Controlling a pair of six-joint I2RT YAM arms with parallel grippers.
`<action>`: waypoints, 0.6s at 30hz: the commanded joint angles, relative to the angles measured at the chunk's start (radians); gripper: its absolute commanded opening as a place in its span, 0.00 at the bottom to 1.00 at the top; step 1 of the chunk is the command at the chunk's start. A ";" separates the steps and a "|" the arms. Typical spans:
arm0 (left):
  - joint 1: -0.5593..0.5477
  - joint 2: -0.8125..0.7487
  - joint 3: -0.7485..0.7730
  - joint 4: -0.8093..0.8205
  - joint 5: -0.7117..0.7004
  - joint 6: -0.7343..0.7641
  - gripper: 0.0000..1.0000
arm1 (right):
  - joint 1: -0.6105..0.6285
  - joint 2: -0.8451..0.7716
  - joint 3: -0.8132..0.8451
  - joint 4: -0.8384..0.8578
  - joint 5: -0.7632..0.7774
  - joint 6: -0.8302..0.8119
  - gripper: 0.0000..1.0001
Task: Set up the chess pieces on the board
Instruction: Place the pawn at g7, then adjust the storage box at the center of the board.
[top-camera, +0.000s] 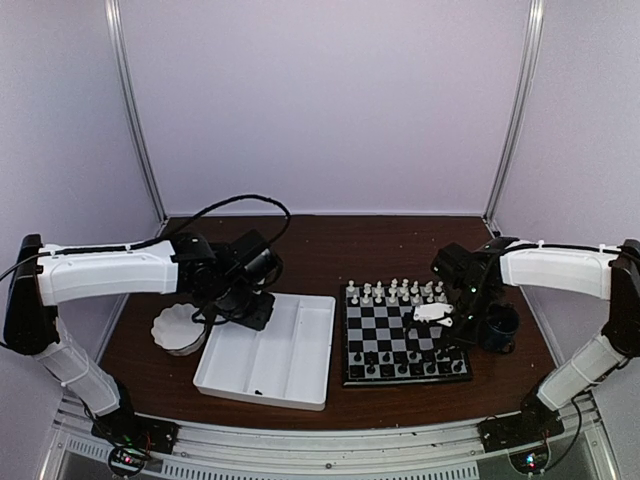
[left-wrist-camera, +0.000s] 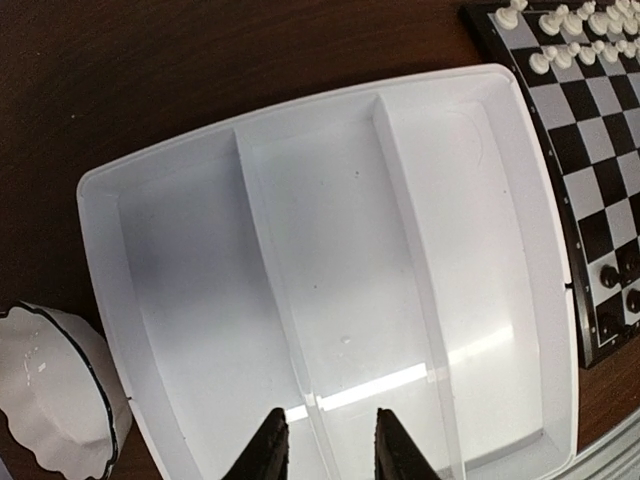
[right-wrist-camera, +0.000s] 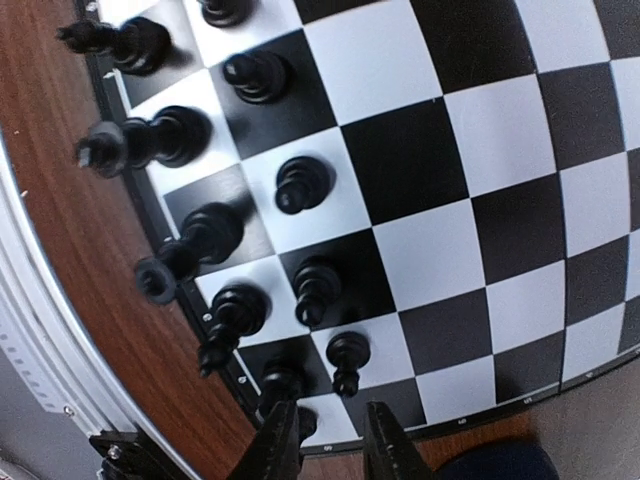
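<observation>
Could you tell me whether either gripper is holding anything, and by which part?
Neither: left gripper gapes empty over the white tray, right gripper empty over black pieces on the board.

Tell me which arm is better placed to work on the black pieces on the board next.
Right. The right gripper hangs directly over the black pieces at the near edge of the board, jaws apart. The left gripper sits over the white tray, beside the board.

Count: 1 board (top-camera: 395, 330), 1 three-compartment tray (top-camera: 268, 350), 1 scalloped bowl (top-camera: 178, 328). Black chessmen (right-wrist-camera: 300, 185) and white chessmen (left-wrist-camera: 541, 62) are too small to tally.
</observation>
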 joint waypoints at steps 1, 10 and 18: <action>-0.022 0.004 -0.043 0.033 0.092 0.107 0.31 | -0.007 -0.119 0.068 -0.100 -0.046 0.004 0.26; -0.104 0.117 -0.051 0.051 0.336 0.273 0.30 | -0.052 -0.258 -0.029 0.027 -0.081 0.051 0.31; -0.138 0.182 -0.066 0.057 0.442 0.303 0.31 | -0.083 -0.274 -0.028 0.023 -0.090 0.044 0.31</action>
